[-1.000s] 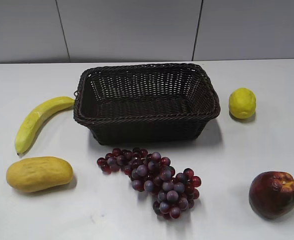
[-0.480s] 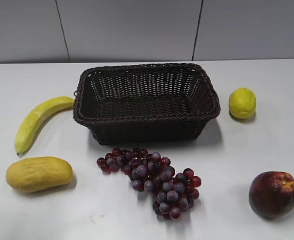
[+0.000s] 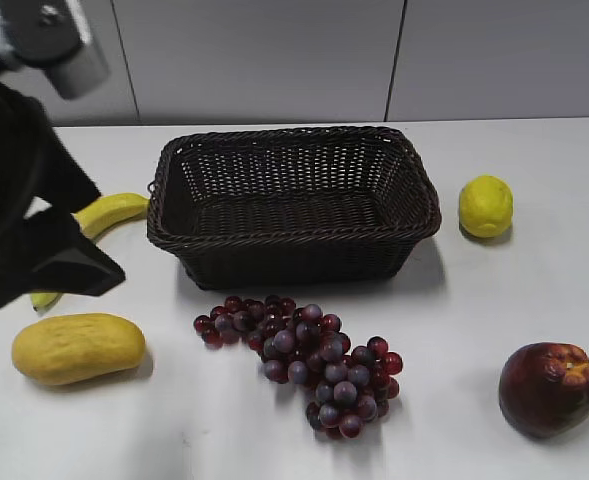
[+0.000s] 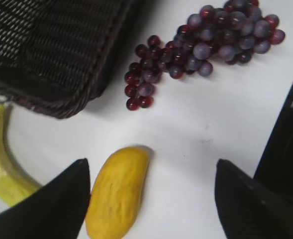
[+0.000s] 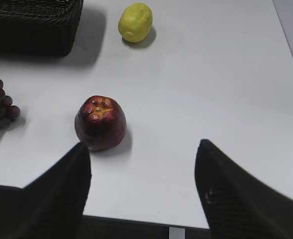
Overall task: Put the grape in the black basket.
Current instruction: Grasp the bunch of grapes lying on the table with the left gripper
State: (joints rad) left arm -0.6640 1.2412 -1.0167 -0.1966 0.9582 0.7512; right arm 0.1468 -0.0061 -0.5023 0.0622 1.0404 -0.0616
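- Since half a second ago, the left arm [image 3: 24,215] has swung into the exterior view at the far left, a large dark shape that now hides the middle of the banana [image 3: 114,210]; nothing on the table has shifted.
- Left gripper [image 4: 151,199]: in the left wrist view its two dark fingers [image 4: 51,206] stand wide apart, released and holding nothing, above the table's left part.
- Between and below those fingers lies the yellow mango-like fruit [image 4: 117,191], resting on the white table [image 4: 206,139], with the banana just left of it.
- Right gripper [image 5: 144,191]: its fingers [image 5: 236,199] are likewise spread and empty, hanging over the near right edge of the table; this gripper does not show in the exterior view.
- The grape [image 3: 309,360] lies on the table just in front of the black basket [image 3: 294,205], near its front wall but not touching it, the bunch running from upper left to lower right.
- In the left wrist view the grape sits at the upper right, well apart from the fingers.
- The black basket stands upright at the middle of the table's far half, nothing visible inside it.
- A lemon [image 3: 485,206] rests to the right of the basket, apart from its rim.
- A dark red apple-like fruit [image 3: 549,388] sits at the near right, well apart from the grape; in the right wrist view it lies just ahead of the left-hand finger.
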